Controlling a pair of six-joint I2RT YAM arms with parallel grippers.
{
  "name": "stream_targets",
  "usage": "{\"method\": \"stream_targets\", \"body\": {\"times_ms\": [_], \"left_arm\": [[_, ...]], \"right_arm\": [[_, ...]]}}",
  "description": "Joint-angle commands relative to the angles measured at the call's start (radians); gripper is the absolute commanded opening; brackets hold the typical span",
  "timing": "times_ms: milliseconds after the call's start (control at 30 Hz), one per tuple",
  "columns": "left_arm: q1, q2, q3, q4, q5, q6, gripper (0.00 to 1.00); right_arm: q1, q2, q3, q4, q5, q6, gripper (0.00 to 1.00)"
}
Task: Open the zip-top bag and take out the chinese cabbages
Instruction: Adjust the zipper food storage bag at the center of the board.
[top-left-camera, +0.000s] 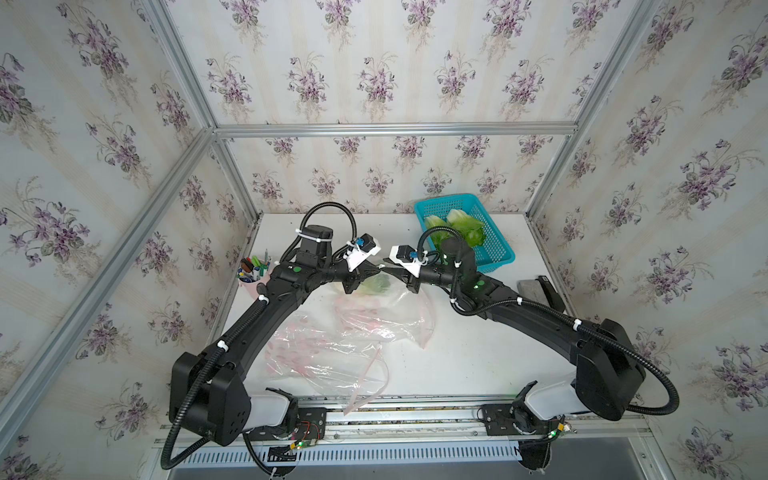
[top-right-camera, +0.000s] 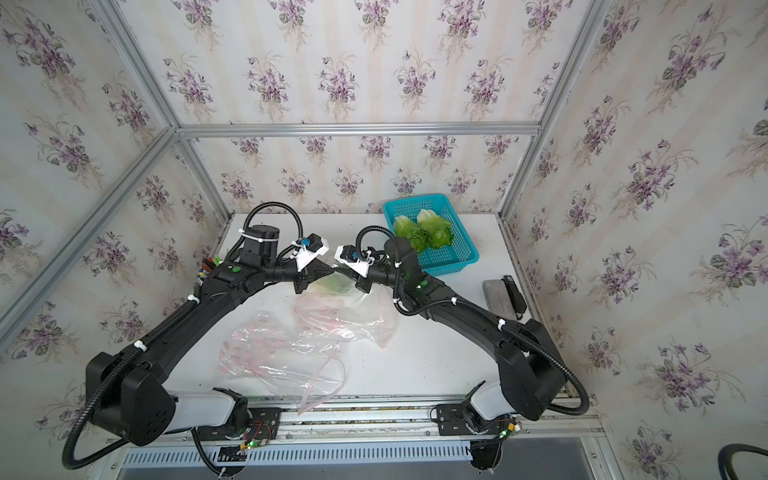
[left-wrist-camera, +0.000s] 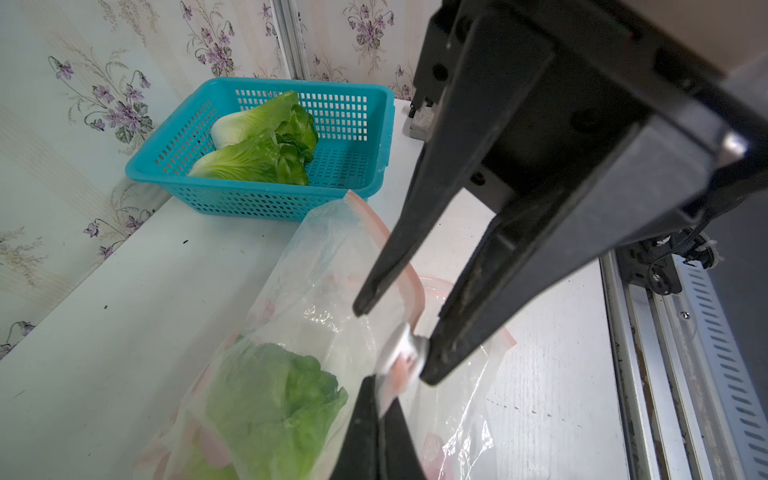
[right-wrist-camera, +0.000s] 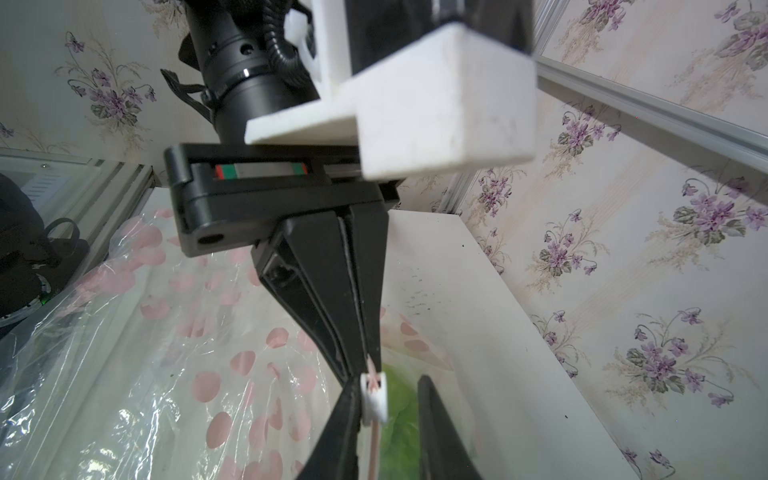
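Purple-flower wallpaper (top-left-camera: 374, 62) all round, white tabletop (top-left-camera: 478, 353). Two of the chinese cabbages (left-wrist-camera: 262, 120) lie side by side in the teal basket (left-wrist-camera: 257, 199) at the far right corner, pale bases, crinkly green tops. From my end the third cabbage (left-wrist-camera: 274, 399) sits in the clear pink-spotted zip-top bag (left-wrist-camera: 316, 266) mid-tabletop toward the far edge. So the left gripper (right-wrist-camera: 370, 361) pinches its pink zip strip, and the right gripper (left-wrist-camera: 395, 340) is partly spread around the white slider (right-wrist-camera: 374, 401), one finger touching.
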Motion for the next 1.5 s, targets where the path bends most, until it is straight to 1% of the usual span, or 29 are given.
{"method": "stream_targets", "body": {"times_ms": [0,133,500,567,700,1100,1333,1400,1433,1467], "left_arm": [[0.0,-0.001,0.0,0.0,0.024,0.011,0.0],[0.0,0.0,0.001,-0.001,0.024,0.014,0.0],[0.002,-0.001,-0.003,-0.001,0.03,0.016,0.0],[0.001,-0.001,-0.002,-0.001,0.031,0.016,0.0],[0.0,-0.002,-0.003,-0.001,0.027,0.017,0.0],[0.002,-0.009,-0.009,-0.006,0.043,0.028,0.0],[0.004,0.002,-0.001,-0.028,0.092,0.034,0.0],[0.004,0.0,0.002,-0.029,0.085,0.033,0.0],[0.003,-0.002,0.003,-0.029,0.082,0.033,0.19],[0.004,-0.007,0.004,-0.029,0.083,0.037,0.47]], "right_arm": [[0.0,0.009,0.009,0.01,-0.024,0.006,0.23],[0.0,0.016,0.017,0.008,-0.025,0.008,0.23],[0.0,0.027,0.015,0.008,-0.012,0.021,0.19],[0.0,0.025,0.009,0.013,-0.012,0.022,0.16],[0.001,0.023,0.004,0.015,-0.008,0.023,0.0],[-0.01,0.002,-0.046,0.027,0.005,-0.004,0.0],[-0.025,-0.002,-0.058,0.027,-0.009,0.001,0.0],[-0.025,-0.003,-0.057,0.024,-0.011,0.001,0.0],[-0.026,-0.004,-0.055,0.022,-0.012,0.0,0.0],[-0.026,-0.006,-0.053,0.021,-0.015,0.002,0.0]]}}
